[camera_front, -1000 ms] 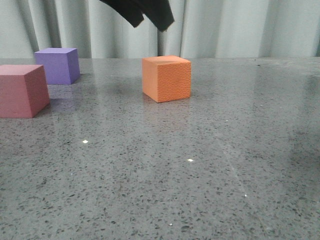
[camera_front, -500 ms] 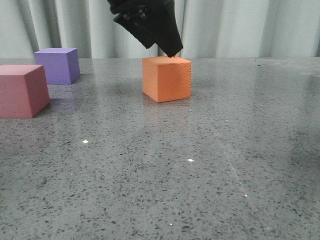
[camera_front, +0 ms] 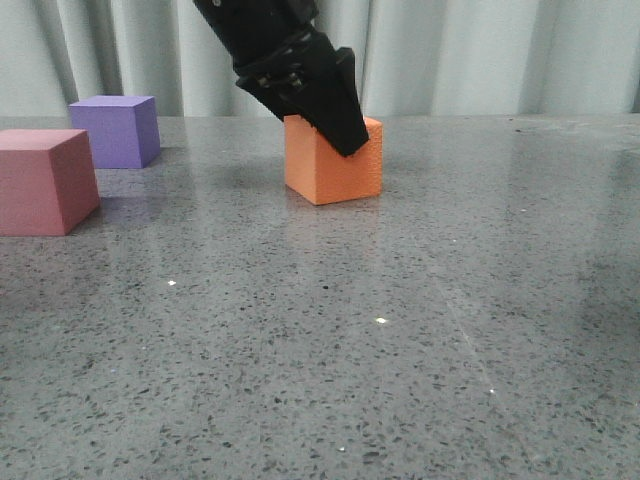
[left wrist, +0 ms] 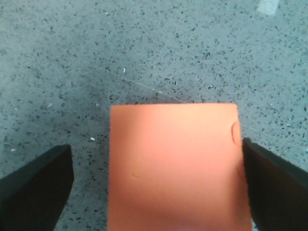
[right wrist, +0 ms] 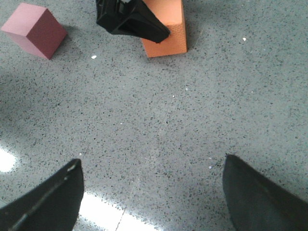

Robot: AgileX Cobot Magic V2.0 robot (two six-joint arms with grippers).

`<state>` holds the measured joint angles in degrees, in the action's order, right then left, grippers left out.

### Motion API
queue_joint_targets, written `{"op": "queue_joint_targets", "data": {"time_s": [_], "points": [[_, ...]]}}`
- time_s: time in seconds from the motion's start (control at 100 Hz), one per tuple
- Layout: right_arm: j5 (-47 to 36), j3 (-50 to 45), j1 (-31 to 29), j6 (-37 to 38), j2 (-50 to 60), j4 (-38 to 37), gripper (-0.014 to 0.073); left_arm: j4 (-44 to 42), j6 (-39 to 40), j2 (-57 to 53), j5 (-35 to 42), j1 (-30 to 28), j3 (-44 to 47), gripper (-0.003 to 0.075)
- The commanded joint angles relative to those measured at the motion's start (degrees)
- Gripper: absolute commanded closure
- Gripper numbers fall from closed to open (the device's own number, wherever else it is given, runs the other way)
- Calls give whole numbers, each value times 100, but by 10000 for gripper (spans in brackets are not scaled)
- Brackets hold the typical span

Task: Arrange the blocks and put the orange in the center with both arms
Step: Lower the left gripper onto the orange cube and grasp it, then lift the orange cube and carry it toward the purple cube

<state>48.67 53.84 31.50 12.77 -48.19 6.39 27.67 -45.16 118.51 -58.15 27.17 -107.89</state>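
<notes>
Orange cube [camera_front: 333, 160] sits on the grey speckled table [camera_front: 400, 330] toward the back, near the middle of our front view. Our left gripper [camera_front: 330, 120] has its dark fingers lowered over the cube's top and front upper edge, hiding part of it. Well off to the left stand the pink cube [camera_front: 45, 182] at the frame edge and the purple cube [camera_front: 116, 130] just behind it, the two apart from each other.

From our left wrist, the orange cube [left wrist: 175, 166] lies between our two black fingers [left wrist: 36, 190]. The jaws are spread: one finger is clear of the cube with table showing in the gap, the other is right at the cube's opposite side, and we cannot tell whether it touches.

From our right wrist, our right gripper [right wrist: 154, 192] hangs over bare table with its jaws wide apart and nothing between them. Farther off we see the orange cube [right wrist: 171, 33] with the left gripper [right wrist: 130, 21] across it, and the pink cube [right wrist: 34, 30] well apart from both.
</notes>
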Motion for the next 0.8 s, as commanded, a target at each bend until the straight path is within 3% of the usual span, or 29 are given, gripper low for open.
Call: {"op": "queue_joint_targets", "data": {"time_s": [0.0, 0.21, 0.45, 0.57, 0.79], "points": [[-394, 138, -5, -51, 71, 48, 2, 263, 31, -264, 197, 38, -198, 60], [-394, 138, -5, -51, 71, 48, 2, 263, 31, -204, 139, 38, -198, 117], [-394, 138, -5, -51, 71, 48, 2, 263, 31, -204, 28, 38, -198, 410], [-394, 138, -5, -51, 71, 48, 2, 263, 31, -204, -191, 38, -222, 514], [-394, 138, -5, -51, 71, 48, 2, 263, 358, -215, -1094, 38, -893, 536]]}}
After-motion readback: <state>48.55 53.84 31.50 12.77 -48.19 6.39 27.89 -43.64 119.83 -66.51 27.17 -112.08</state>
